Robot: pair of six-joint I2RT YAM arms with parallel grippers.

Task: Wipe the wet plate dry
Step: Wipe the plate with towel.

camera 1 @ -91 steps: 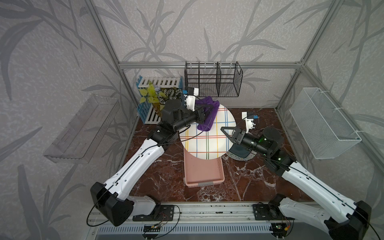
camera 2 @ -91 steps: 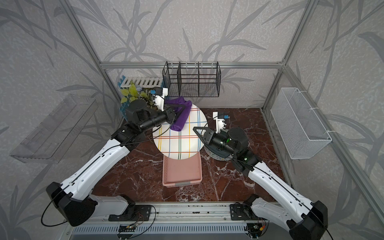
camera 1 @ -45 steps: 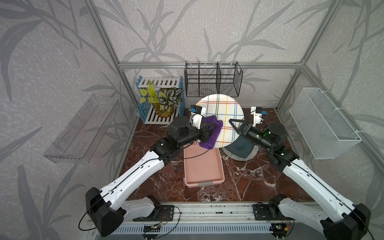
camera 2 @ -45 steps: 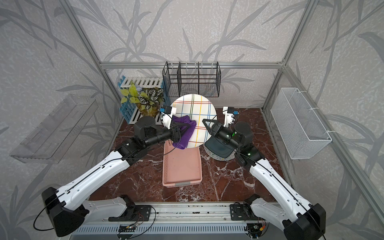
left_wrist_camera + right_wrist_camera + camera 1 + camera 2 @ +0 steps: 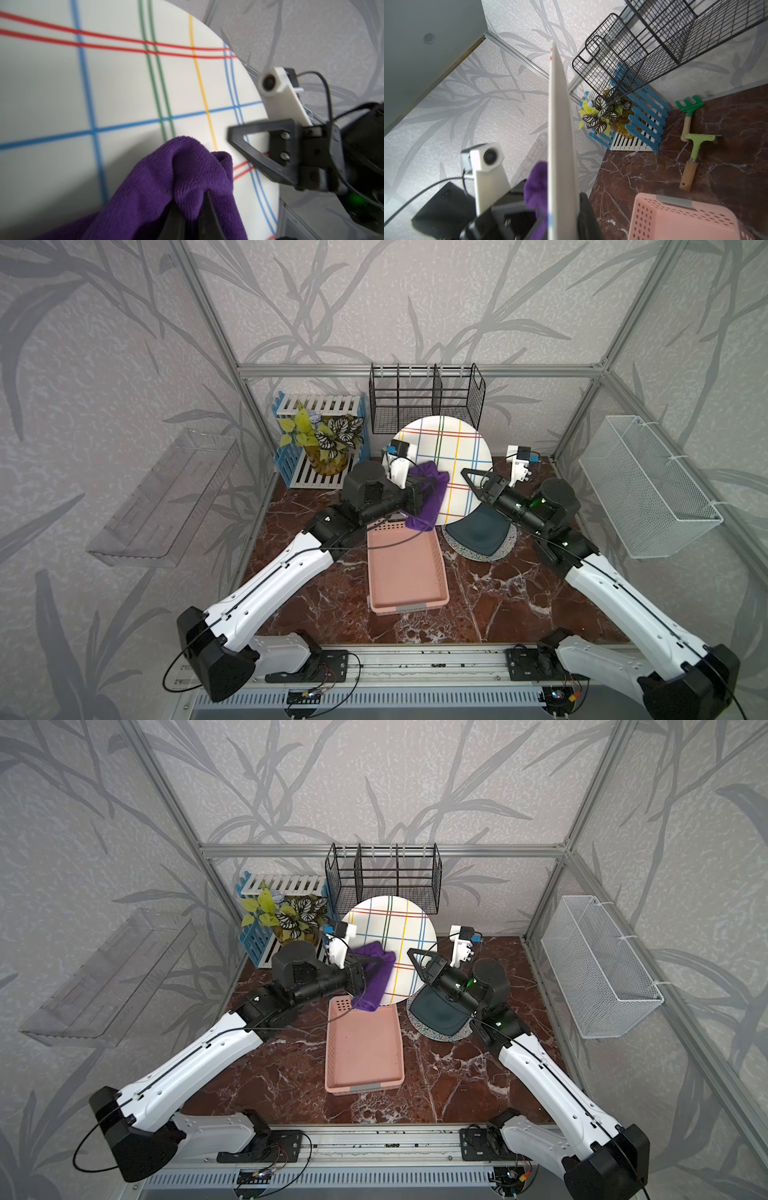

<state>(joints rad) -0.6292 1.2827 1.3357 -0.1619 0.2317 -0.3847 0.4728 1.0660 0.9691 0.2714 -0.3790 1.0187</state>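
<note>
Watching this from beside the rig. The right gripper (image 5: 473, 483) is clamped shut on the rim of the striped plate (image 5: 440, 456). It holds the plate on edge in the air, with the patterned face turned toward the left gripper (image 5: 417, 493). The left gripper is pinched tight on a purple cloth (image 5: 430, 499). The cloth bunches over its fingertips, droops below them, and looks to be touching the plate's face.

My read on how it'll handle:

- **Plate:** It looks stiff and glazed, so probably slick while wet, and it would likely chip if it fell. It's only held at one spot on the rim. Any push far from the right gripper will lever it and could twist it out of the jaws. I'd press harder close to that grip and go light toward the far rim.
- **Cloth:** It's soft, floppy and weighs next to nothing. Holding it by a fold, as it is now, makes sense because a padded wad leads instead of bare fingers.

If the plate slips, there's a pink tray (image 5: 407, 568) just under the left gripper. A dark plate (image 5: 478, 531) sits right below the right one.
</note>
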